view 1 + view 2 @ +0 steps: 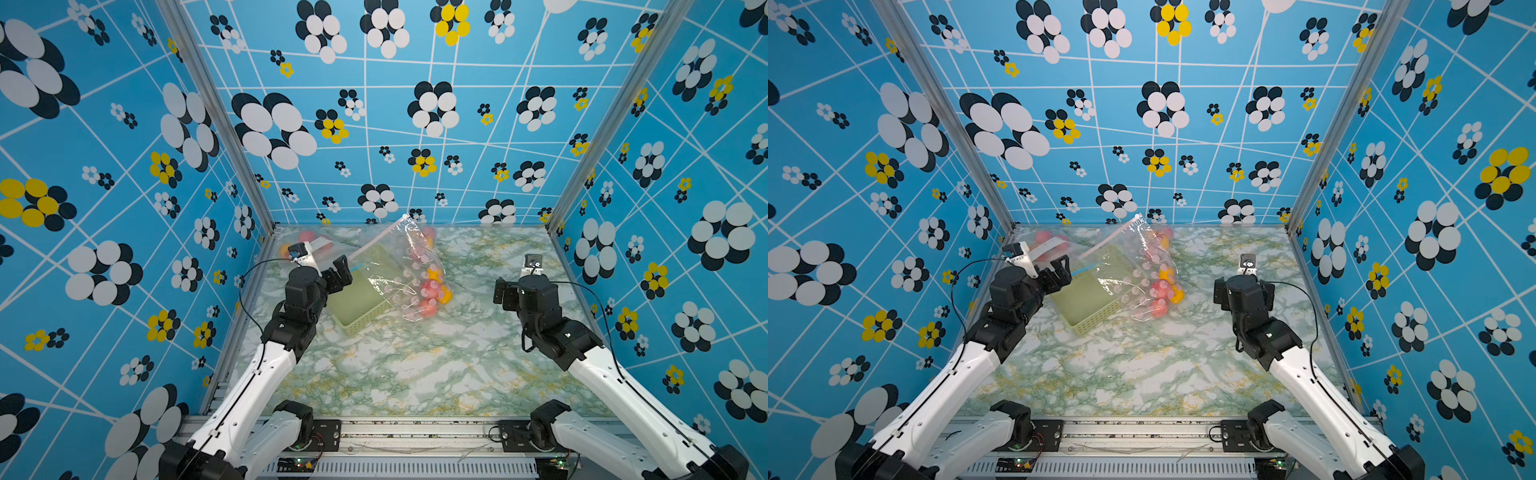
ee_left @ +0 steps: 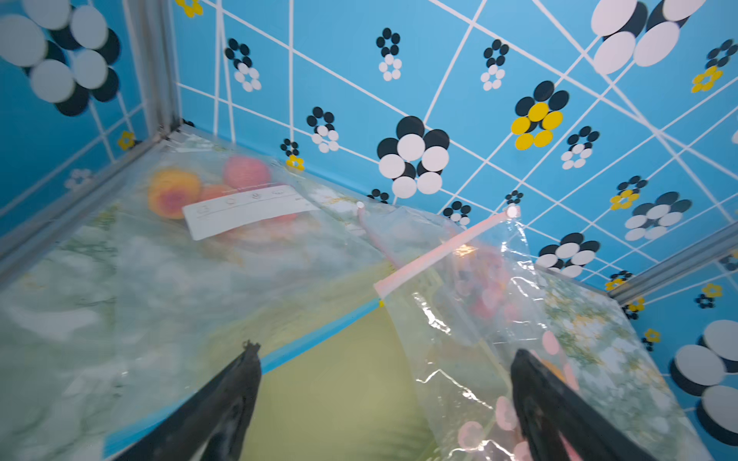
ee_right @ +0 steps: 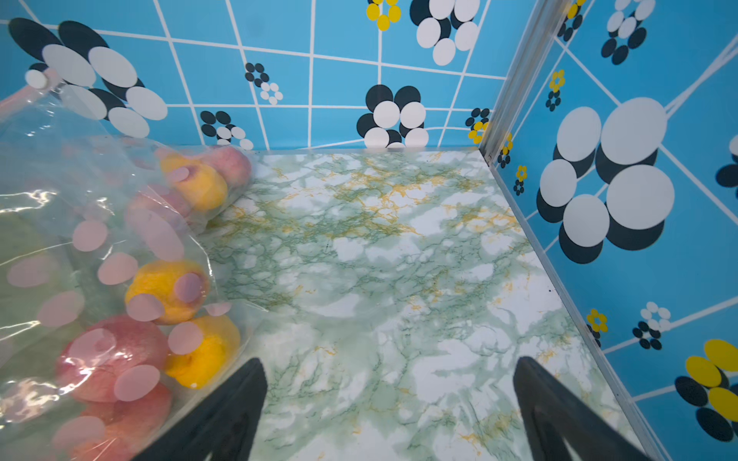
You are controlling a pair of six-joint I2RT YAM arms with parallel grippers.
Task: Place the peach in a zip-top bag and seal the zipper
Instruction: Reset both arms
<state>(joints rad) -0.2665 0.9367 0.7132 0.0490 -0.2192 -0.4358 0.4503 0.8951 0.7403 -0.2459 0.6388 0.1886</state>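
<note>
Several peaches (image 3: pixel 112 355) lie inside a clear zip-top bag with pink dots (image 1: pixel 415 266), which leans over a green basket (image 1: pixel 361 305). Its pink zipper (image 2: pixel 443 249) runs up toward the back wall. A second clear bag with a blue zipper strip (image 2: pixel 319 339) lies over the basket's left side. My left gripper (image 2: pixel 385 359) is open above the basket and the blue strip, with nothing between its fingers; in a top view the left gripper (image 1: pixel 338 272) sits at the basket's left corner. My right gripper (image 3: pixel 389 371) stands open over bare table, right of the dotted bag.
The bag with the blue zipper has a white label (image 2: pixel 247 215) and holds more peaches (image 2: pixel 173 191) in the back left corner. The marble table (image 1: pixel 415 365) is boxed in by blue patterned walls on three sides. A metal rail (image 1: pixel 415 430) runs along the front edge.
</note>
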